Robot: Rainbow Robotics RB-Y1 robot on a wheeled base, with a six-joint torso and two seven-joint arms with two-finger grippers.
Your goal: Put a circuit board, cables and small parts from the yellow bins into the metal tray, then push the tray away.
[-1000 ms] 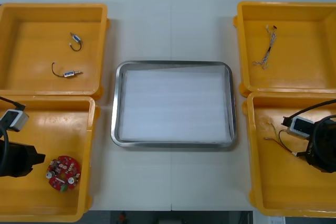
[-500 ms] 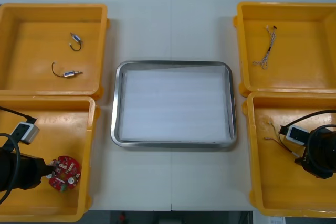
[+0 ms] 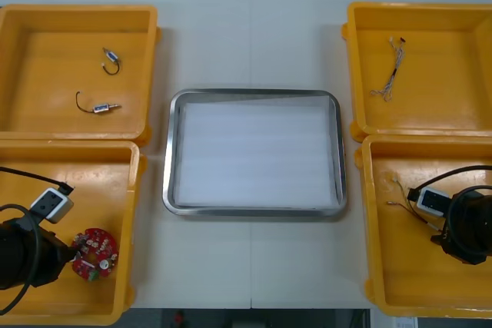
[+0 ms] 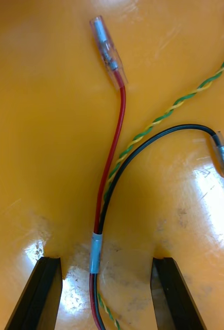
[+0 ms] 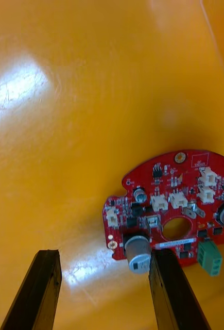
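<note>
Metal tray [image 3: 166, 151], bench ctr: bare, 0 items in, push pending; circuit board [image 3: 92, 253] in near-left bin [image 3: 92, 182] by left gripper [image 5: 104, 258], released; right gripper [image 4: 106, 263], released, straddles cables [image 4: 121, 118], near-right bin [image 3: 407, 282].

White-lined metal tray [image 3: 254, 95] between yellow bins [image 3: 46, 97]

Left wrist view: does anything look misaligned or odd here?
Yes. The open left gripper is off-centre: the circuit board lies mostly beyond one finger, not between the two. The open right gripper straddles its red and black cables squarely. Nothing looks spilled or damaged.
</note>
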